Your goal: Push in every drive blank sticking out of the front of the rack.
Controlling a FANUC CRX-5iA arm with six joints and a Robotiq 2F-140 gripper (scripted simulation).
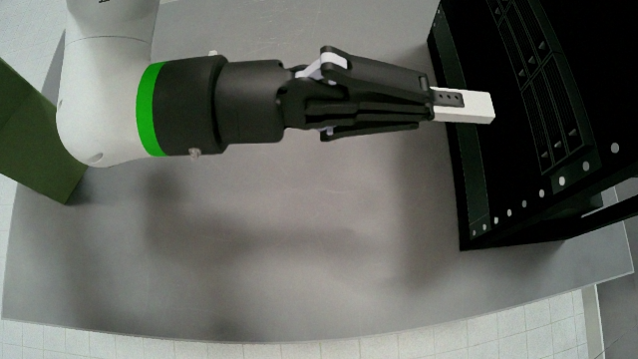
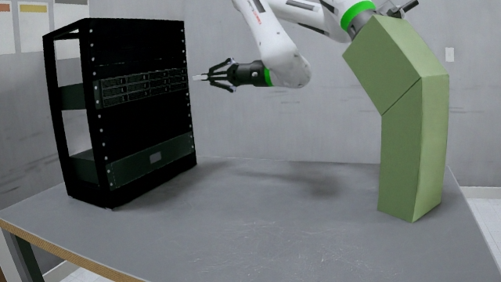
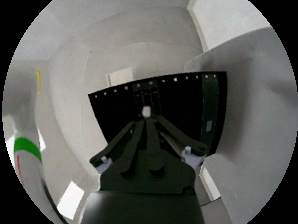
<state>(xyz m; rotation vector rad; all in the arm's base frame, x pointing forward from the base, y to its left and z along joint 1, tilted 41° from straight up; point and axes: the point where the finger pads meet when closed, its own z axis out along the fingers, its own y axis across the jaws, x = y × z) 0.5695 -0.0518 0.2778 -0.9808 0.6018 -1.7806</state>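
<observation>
- While the rack (image 1: 466, 244) (image 2: 95, 129) (image 3: 185, 110) stands upright on the grey table (image 1: 299, 299) (image 2: 274, 243), the gripper (image 1: 464, 107) (image 2: 200, 77) (image 3: 147, 111) points level at its front.
- The jaws are narrow, closed on a pale block projecting beyond the black fingers; nothing else shows between them.
- That block is just in front of the rack and apart from it, at about the height of its drive bay.
- The task's drive blanks belong to the drive bay (image 1: 553, 110) (image 2: 145, 87), a wide ribbed band in the upper half of the rack's front; which of them stick out, I cannot tell.
- Low on the rack's front is a dark green panel (image 1: 471, 170) (image 2: 129, 172) (image 3: 210, 100) with a small grey label (image 2: 155, 157) (image 3: 209, 125).
- Facing the rack, well apart from it, stands the green pedestal (image 1: 45, 145) (image 2: 403, 149), and the white arm (image 1: 105, 100) (image 2: 282, 51) reaches from there towards the rack.
</observation>
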